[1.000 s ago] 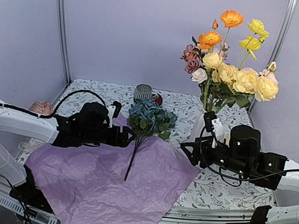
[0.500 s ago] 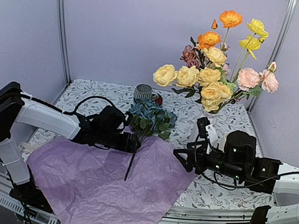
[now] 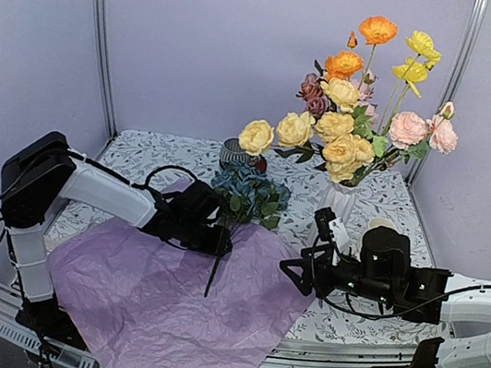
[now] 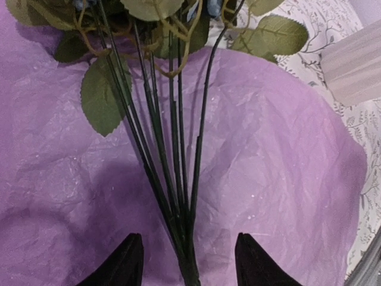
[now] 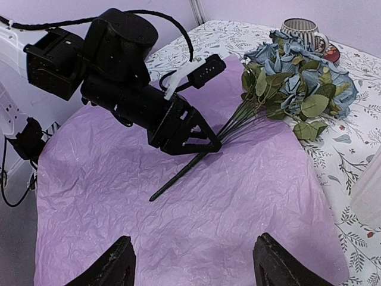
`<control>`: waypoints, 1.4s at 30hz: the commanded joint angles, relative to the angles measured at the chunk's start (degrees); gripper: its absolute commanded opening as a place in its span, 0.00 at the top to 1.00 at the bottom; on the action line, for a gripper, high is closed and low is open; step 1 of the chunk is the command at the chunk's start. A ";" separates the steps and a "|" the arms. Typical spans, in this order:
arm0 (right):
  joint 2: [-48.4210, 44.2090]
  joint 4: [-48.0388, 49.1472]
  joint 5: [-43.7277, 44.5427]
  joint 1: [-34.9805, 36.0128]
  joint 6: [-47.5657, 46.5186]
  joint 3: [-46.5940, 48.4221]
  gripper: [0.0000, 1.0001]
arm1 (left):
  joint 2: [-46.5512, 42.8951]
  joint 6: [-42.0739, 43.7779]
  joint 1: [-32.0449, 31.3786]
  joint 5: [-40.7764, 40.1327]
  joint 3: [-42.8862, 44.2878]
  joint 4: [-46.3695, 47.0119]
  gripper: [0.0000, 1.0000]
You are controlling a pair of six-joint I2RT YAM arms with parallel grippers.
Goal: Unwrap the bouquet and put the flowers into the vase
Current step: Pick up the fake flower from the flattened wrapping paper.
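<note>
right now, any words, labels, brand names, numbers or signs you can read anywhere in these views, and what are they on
None: no readable text, label, brand, number or sign shows in any view.
The crinkled purple tissue sheet is plain.
The white ribbed ceramic vase carries only ribs.
The striped grey cup carries only stripes.
The leaf-printed white tablecloth carries only its pattern.

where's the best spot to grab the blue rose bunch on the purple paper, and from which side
I'd grip the dusty-blue rose bunch on its dark green stems, where they gather into one tight bundle below the leaves. Come from above, jaws across the stems: they lie flat on the crinkled purple tissue paper, and the left tool straddles that spot.
</note>
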 commanded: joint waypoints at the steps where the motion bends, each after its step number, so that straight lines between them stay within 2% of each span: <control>1: -0.21 3.35 -1.54 0.42 0.67 -1.28 0.30 | 2.87 -0.88 0.25 -0.23 2.01 -3.12 0.49; 4: -0.27 3.83 -1.58 0.40 0.80 -1.76 0.31 | 3.84 -1.33 0.25 -0.42 2.33 -3.18 0.57; 12: 0.44 4.92 -1.81 0.42 1.07 -1.83 0.30 | 1.98 -1.93 0.34 -1.80 1.47 -3.41 1.00; 22: 2.56 6.86 -2.95 0.42 0.72 -1.01 0.30 | -12.98 -4.29 0.41 -9.06 -6.10 2.77 1.00; 26: 4.35 7.09 -4.20 0.42 0.30 0.98 0.30 | -21.12 -3.69 0.35 -10.36 -11.71 7.86 1.00; 35: 10.96 12.93 -12.31 0.73 1.45 8.64 0.31 | -46.03 -2.08 0.14 -8.49 -30.46 27.58 1.00; 42: 25.16 18.90 -15.56 5.60 3.26 22.11 0.32 | -62.14 0.67 -0.47 -1.42 -41.83 38.89 1.00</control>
